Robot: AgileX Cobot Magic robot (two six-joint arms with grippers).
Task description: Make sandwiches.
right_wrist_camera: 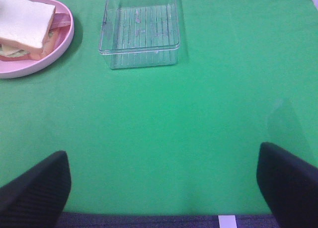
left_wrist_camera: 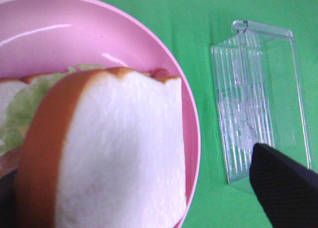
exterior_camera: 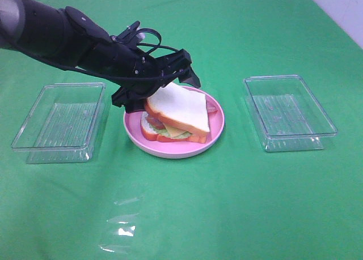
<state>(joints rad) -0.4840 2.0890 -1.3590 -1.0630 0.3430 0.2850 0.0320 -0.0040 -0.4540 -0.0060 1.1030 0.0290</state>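
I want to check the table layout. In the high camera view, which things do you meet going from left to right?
Left clear plastic tray → pink plate carrying the sandwich → right clear plastic tray.

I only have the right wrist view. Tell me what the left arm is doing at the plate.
Observer: The left gripper sits over the back of the pink plate, at the top bread slice, which tilts up toward it.
Operator: Report whether it is gripping the bread.
Observer: It is not; in the left wrist view one finger stands clear of the slice.
Operator: Tell me what else is on the table.
Observer: A second clear tray, on the plate's far side from the tray you see, holds no food.
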